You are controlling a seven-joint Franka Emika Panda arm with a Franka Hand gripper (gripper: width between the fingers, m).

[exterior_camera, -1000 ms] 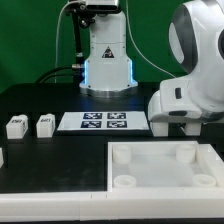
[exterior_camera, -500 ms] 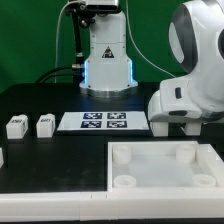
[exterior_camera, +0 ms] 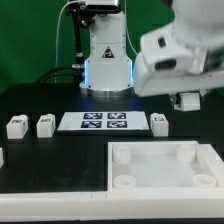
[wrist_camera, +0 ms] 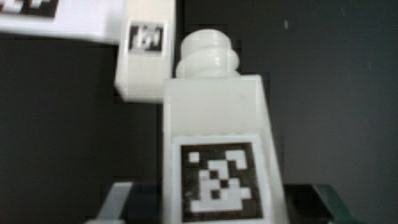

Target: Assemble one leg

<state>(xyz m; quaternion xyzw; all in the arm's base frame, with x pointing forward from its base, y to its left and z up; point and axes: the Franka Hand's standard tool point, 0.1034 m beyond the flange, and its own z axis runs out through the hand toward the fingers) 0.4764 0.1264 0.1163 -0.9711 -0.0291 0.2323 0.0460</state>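
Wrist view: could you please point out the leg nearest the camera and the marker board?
nearest leg [wrist_camera: 217, 172], wrist view, on its tag face.
marker board [wrist_camera: 75, 26], wrist view, on its white margin.

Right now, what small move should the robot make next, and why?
Probably swing the leg over the panel's nearest socket. The tool seems shut on the leg, with its peg end free, and the sockets in view look empty.
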